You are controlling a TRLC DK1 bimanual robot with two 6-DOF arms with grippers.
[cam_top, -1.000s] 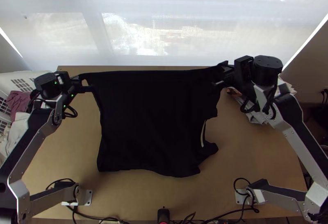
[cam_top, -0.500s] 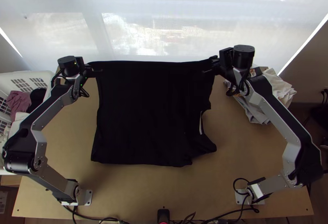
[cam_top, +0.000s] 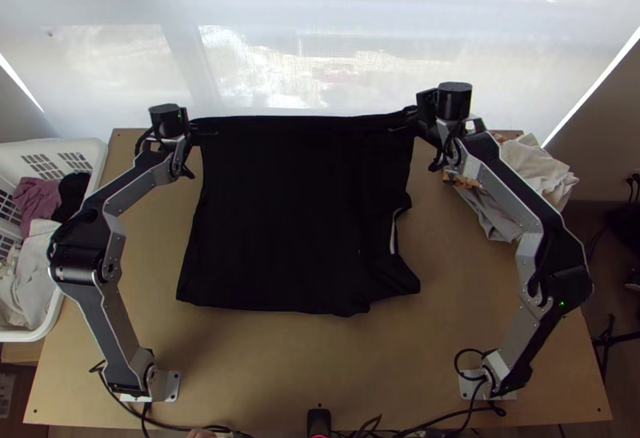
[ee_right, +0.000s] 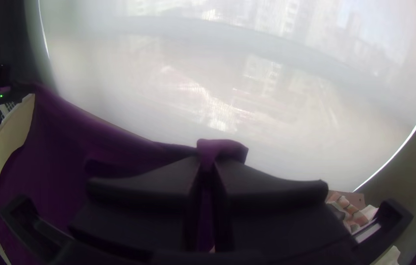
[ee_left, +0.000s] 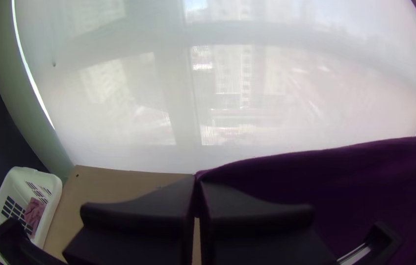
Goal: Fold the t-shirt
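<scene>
In the top view my left gripper (cam_top: 200, 129) and my right gripper (cam_top: 406, 124) hold the two far corners of the black t-shirt (cam_top: 296, 214). Its far edge is stretched between them; the body hangs toward the near side, with a loose, uneven edge at the right. In the left wrist view, my left gripper (ee_left: 196, 189) is shut on a corner of the shirt (ee_left: 355, 181), which looks purple there. The right wrist view has my right gripper (ee_right: 208, 179) shut on bunched cloth, a bit of the shirt (ee_right: 61, 162) sticking up above the fingertips.
A white laundry basket (cam_top: 94, 170) with clothes stands at the table's left edge. A pile of light cloths (cam_top: 536, 174) lies at the right, beside the right arm. Cables run along the near edge of the wooden table (cam_top: 272, 374). A pale blind stands behind the far edge.
Both grippers have moved up the picture, the left one also rightward and the right one leftward. The shirt's near edge has shifted up the picture too, and its top edge remains stretched.
</scene>
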